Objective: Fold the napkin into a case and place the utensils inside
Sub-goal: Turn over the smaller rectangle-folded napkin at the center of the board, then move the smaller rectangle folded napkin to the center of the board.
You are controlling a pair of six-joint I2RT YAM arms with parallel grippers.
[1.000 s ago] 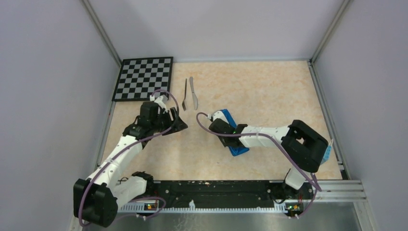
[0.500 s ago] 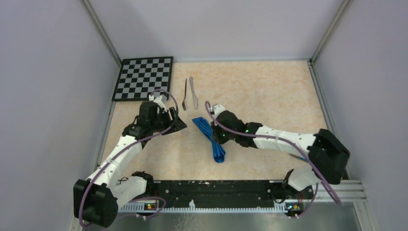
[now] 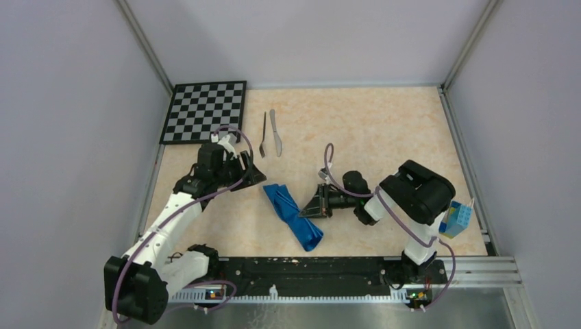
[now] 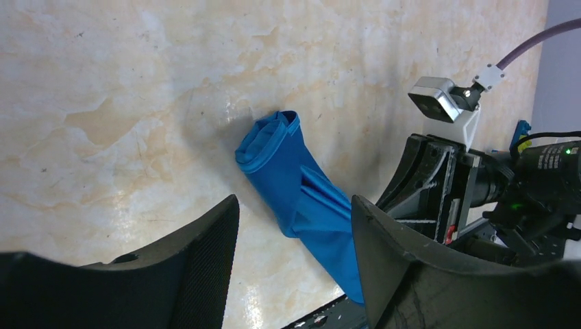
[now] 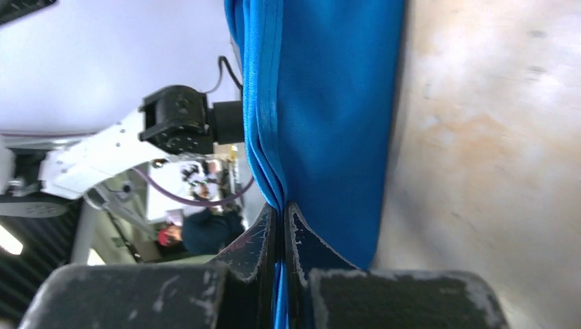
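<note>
The big tan stone-look bench [image 3: 384, 130] holds everything. A flat black-and-white checkerboard [image 3: 205, 112] lies in its far left corner.

The bright blue cloth napkin [image 3: 293, 216] lies on the bench in the middle, between the two arms. It is folded into a long thin strip with layers. The strip lies slanted: one end points far and left, the other points near and right, toward the black rail. The far end looks rolled, with a hem around it.

The right pincer [image 3: 312, 205] is pinched tight on the right long edge of the napkin, about halfway along, with blue cloth squeezed between its fingers. The left pincer [image 3: 252, 175] is spread wide and holds nothing. It sits near the far end of the strip.

The thin dark fork [image 3: 263, 135] and the pale grey knife [image 3: 275, 131] lie side by side on the bare bench, just right of the checkerboard. Both point toward the arms and lie apart from the napkin.
</note>
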